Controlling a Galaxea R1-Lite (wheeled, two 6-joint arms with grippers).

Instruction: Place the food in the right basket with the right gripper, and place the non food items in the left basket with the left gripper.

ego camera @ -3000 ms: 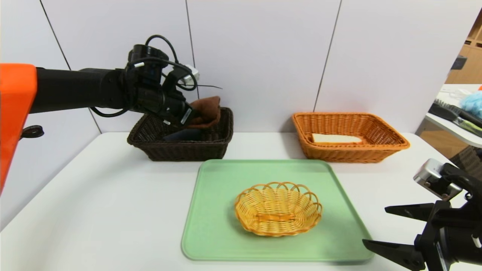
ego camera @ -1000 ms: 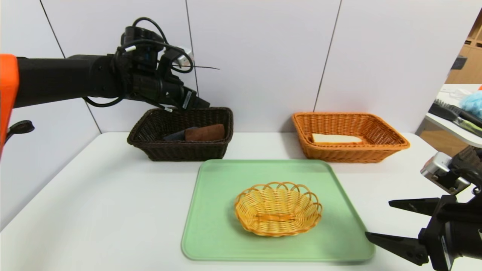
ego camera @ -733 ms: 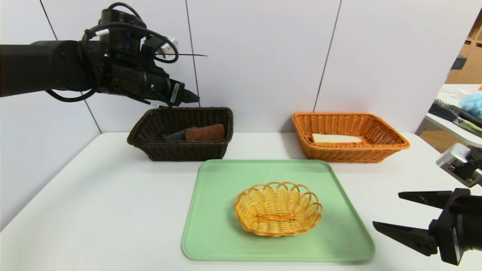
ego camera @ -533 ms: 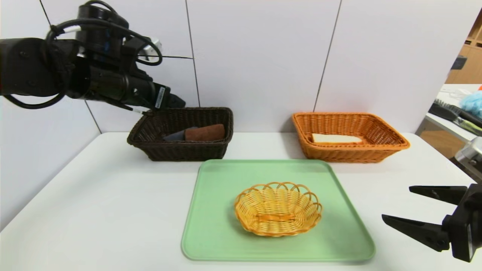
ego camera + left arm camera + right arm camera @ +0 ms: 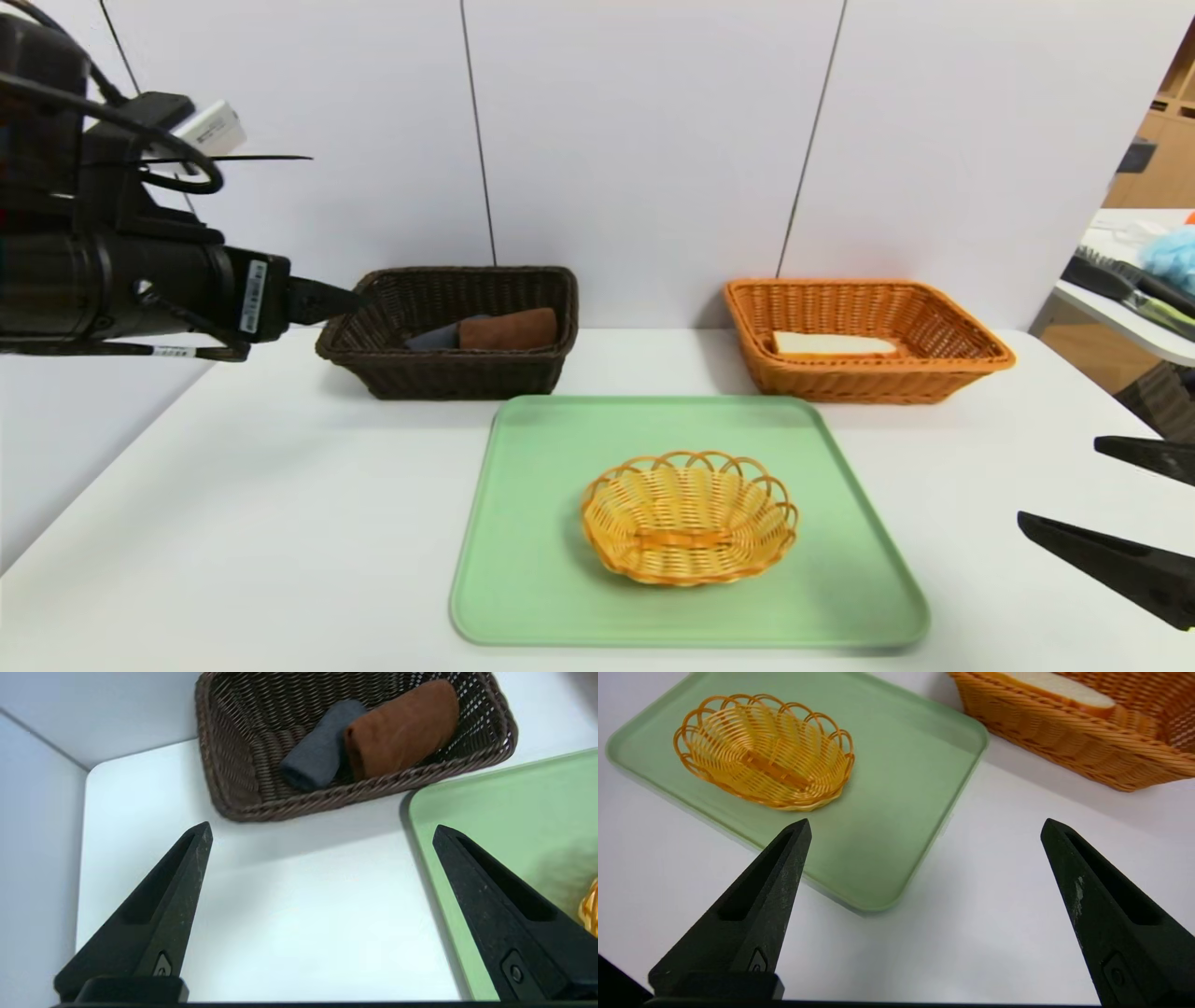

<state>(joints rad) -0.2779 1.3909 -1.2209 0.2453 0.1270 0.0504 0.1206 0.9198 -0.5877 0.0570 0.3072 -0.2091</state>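
The brown cloth [image 5: 402, 730] is now seen lying in the dark basket [image 5: 373, 359], touching a grey roll [image 5: 317, 758] beside it; three seconds ago it was still held above that basket's rim. A bread slice [image 5: 834, 343] is lodged in the orange basket [image 5: 971, 359], well to the right of the dark basket. Nearer than both, a green tray [image 5: 523, 560] is set, and on it only a small yellow wicker basket [image 5: 689, 530] with nothing in it.

Since the drop, the left gripper [image 5: 322, 833] has been pulled back from over the dark basket and is now held to its left, outside the rim, its jaws spread wide with nothing between them. The right gripper [image 5: 924, 828] has been drawn back too, and is kept far right of the dark basket, at the table's near corner, its jaws likewise parted and bare.

No loose item can be found on the tray or the table [image 5: 280, 523]. From this the sorting is judged finished, with food right, cloths left, and both arms being retired.
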